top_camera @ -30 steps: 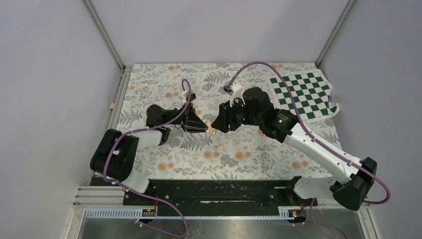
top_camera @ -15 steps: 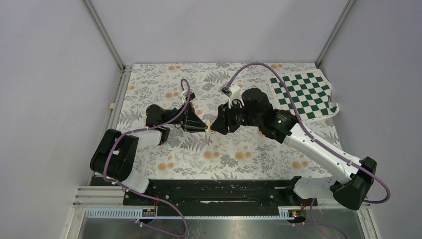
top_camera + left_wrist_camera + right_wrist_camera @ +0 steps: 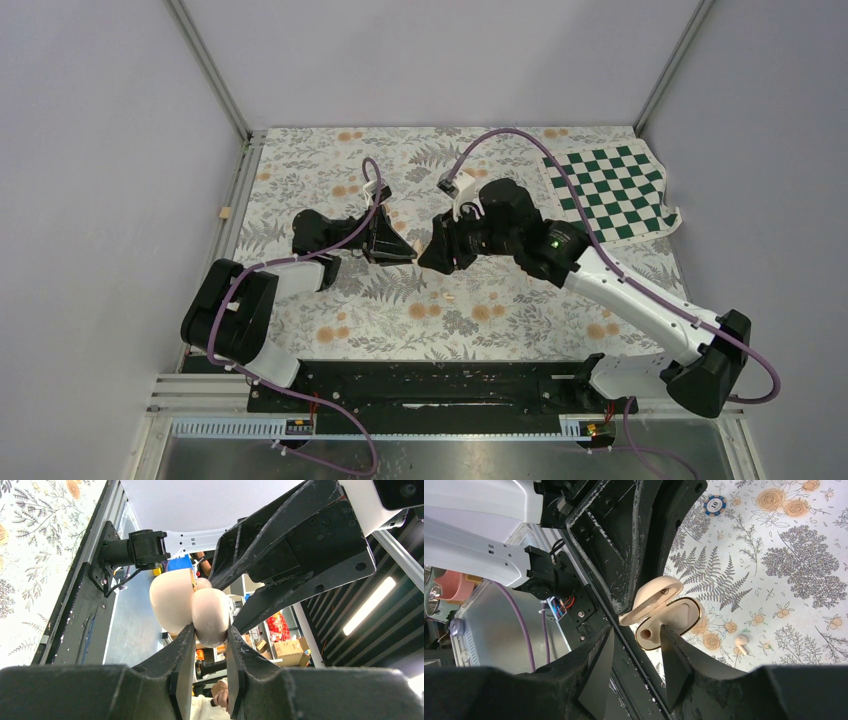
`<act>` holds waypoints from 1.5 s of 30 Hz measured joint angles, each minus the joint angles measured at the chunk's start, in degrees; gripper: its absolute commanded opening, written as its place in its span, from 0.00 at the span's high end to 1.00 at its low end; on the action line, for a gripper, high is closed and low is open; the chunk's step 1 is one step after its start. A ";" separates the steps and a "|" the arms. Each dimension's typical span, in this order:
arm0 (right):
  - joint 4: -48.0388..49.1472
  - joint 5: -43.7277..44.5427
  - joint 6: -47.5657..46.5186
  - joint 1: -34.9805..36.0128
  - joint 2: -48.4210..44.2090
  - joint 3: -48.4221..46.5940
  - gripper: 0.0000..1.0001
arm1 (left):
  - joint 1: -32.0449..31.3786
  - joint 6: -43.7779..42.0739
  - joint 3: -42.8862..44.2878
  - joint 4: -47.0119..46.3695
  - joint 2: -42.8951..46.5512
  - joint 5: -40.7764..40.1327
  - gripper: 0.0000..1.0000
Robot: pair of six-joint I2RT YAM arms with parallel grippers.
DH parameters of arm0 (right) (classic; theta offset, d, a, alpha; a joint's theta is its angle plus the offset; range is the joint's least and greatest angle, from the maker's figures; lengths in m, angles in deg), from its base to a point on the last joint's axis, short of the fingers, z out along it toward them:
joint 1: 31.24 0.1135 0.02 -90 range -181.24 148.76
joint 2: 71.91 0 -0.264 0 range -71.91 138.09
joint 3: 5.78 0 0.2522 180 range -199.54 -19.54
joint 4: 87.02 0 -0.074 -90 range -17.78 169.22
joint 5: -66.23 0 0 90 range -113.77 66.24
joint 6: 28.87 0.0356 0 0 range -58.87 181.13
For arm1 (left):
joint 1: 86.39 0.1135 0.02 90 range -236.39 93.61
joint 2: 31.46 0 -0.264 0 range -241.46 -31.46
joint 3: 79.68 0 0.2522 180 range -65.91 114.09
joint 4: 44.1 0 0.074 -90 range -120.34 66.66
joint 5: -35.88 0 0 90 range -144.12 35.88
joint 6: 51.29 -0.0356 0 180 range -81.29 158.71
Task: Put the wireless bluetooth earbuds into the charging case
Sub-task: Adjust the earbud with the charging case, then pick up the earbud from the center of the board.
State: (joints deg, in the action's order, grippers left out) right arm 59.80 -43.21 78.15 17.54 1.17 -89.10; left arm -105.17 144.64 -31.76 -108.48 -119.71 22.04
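Observation:
My left gripper (image 3: 210,639) is shut on the charging case (image 3: 197,607), a pale peach rounded shell pinched at its lower end. In the right wrist view the charging case (image 3: 676,622) hangs above the cloth with its lid (image 3: 651,599) swung open and one dark hollow showing. My right gripper (image 3: 636,632) is open with nothing between its fingers, and its tips sit right at the case's mouth. One earbud (image 3: 742,643) lies on the floral cloth, also visible as the earbud (image 3: 449,297) from above. From above, the right gripper (image 3: 430,255) meets the left gripper (image 3: 408,250) and hides the case.
A green checkered cloth (image 3: 610,190) lies at the back right. A blue poker chip (image 3: 715,504) rests on the floral cloth beyond the case. A small tan block (image 3: 226,212) sits on the left rail. The black base rail (image 3: 440,385) runs along the near edge.
My right gripper has slid left toward the left gripper and now covers the case in the top view. The left arm has held still.

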 measured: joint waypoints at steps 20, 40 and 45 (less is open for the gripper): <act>1.33 13.57 3.06 -0.92 -9.29 4.02 0.76 | 0.39 0.02 -0.17 0.00 0.15 -0.09 1.00; -3.02 23.71 11.41 -13.44 7.21 11.76 0.53 | 5.35 -52.70 11.82 75.97 19.91 -13.40 1.00; -1.16 23.61 12.37 -13.20 5.64 18.12 0.46 | 5.42 -55.91 10.14 81.24 18.29 -13.18 1.00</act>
State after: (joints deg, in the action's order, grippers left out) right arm 58.64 -19.60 90.52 4.34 6.81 -70.98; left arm -99.75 88.73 -21.62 -27.24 -101.41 8.86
